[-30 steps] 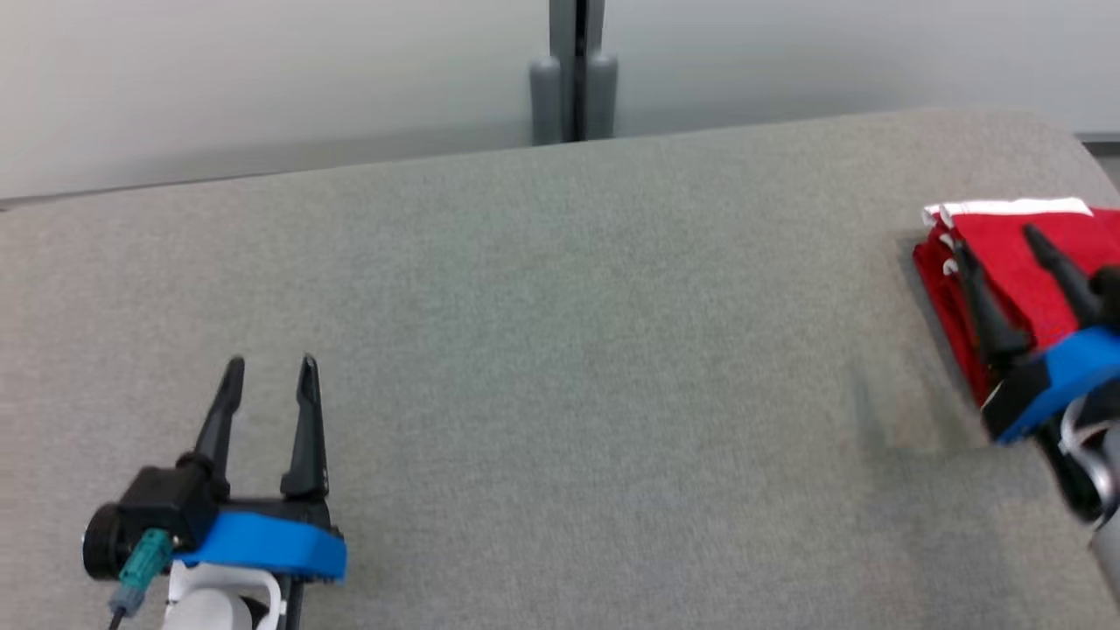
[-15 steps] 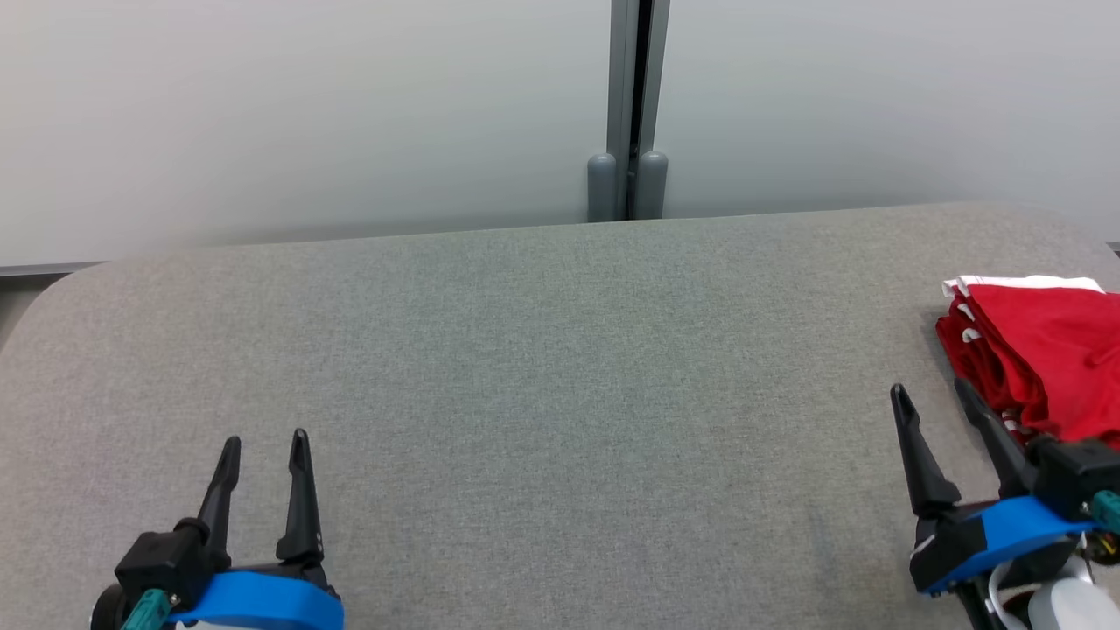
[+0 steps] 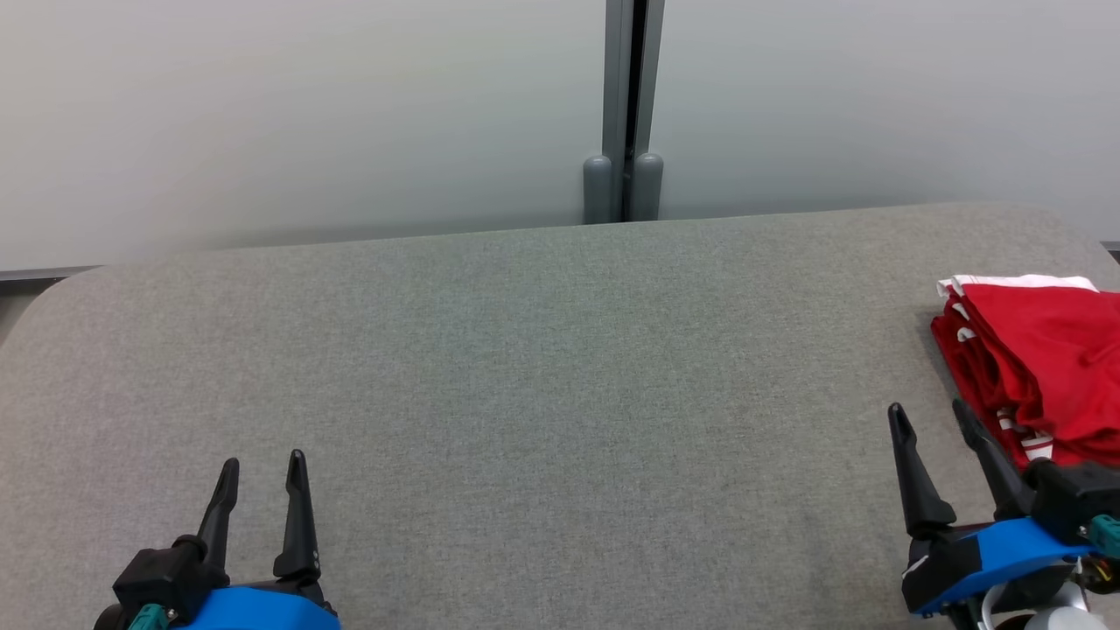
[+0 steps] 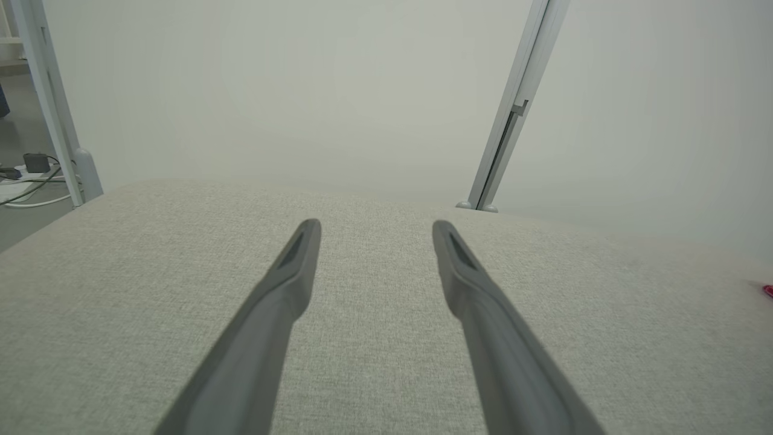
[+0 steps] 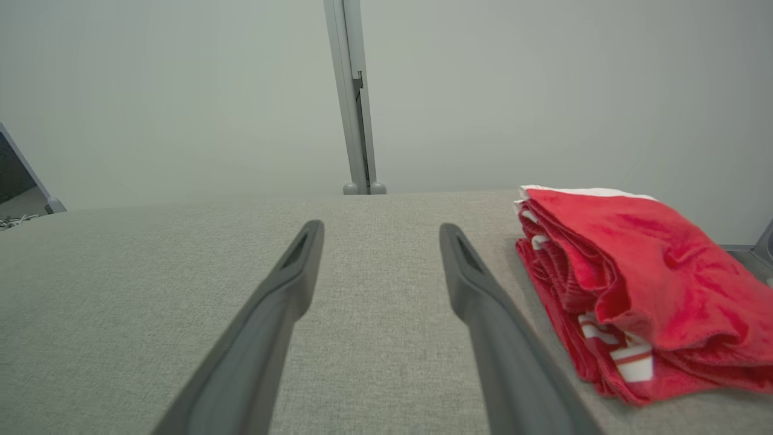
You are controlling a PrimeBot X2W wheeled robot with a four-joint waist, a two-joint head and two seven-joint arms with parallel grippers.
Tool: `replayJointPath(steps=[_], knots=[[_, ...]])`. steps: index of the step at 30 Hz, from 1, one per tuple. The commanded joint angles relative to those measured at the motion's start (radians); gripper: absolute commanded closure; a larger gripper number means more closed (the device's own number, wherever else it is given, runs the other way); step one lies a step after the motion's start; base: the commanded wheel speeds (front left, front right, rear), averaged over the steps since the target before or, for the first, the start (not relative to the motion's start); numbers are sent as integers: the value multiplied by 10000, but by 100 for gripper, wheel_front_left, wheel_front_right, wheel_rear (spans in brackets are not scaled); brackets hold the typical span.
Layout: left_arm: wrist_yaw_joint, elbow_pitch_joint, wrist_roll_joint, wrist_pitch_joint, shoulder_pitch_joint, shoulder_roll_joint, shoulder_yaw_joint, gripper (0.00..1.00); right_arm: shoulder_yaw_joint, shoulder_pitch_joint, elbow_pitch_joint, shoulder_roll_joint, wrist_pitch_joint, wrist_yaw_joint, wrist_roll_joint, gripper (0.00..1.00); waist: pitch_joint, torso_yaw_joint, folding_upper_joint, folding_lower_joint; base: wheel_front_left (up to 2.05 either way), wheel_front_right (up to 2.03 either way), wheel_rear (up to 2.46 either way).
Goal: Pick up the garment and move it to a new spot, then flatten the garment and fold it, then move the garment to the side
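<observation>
Fabric, grey and soft, covers the big table (image 3: 560, 350) across the middle of the head view. The red garment (image 3: 1041, 359) lies on it at the right edge of that view, a bit below the middle. It is folded into a thick pile, with white bits showing along its top edge and between its layers.

The right gripper (image 3: 927, 408) is in the lower right corner of the head view. Its two dark fingers (image 3: 910, 472) stand apart and hold nothing. The finger closest to the garment is just beside the pile's lower left corner, but I cannot tell if it touches. In the right wrist view the right gripper (image 5: 380, 226) points up the middle, and the garment (image 5: 634, 284) sits at the right, close by the right-hand finger.

The left gripper (image 3: 262, 461) is in the lower left corner of the head view, far from the garment. It is spread open too, with only bare table between its fingers in the left wrist view (image 4: 375, 225).

Behind the table is a pale wall (image 3: 262, 114) with a grey post (image 3: 623, 105) at the top middle.
</observation>
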Motion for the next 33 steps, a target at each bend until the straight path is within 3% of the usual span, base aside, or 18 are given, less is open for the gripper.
replayJointPath(steps=[1, 20, 21, 27, 33], knots=[[-30, 59, 9, -44, -127, -5, -17, 0, 4, 203, -49, 86, 70, 2, 16, 0, 1, 10, 0, 0, 0, 0, 0], [-120, 194, -1, -45, -123, 51, -73, 0, 128, 241, 222, 148, 101, 2, 320, 0, -54, 54, 0, 0, 0, 0, 0], [-102, 232, 37, 6, -10, 21, -61, 100, 117, 161, 246, 144, 140, 0, 308, 100, -52, 51, 0, 0, 0, 0, 0], [-102, 630, -69, 94, 208, -91, -92, 100, 132, 256, 689, 223, 223, 0, 436, 100, -53, 52, 0, 0, 0, 0, 0], [-108, 552, -1159, 423, 74, -136, 56, 100, 28, 163, 714, 287, 417, 0, 1551, 100, -59, 65, 0, 0, 0, 0, 0]])
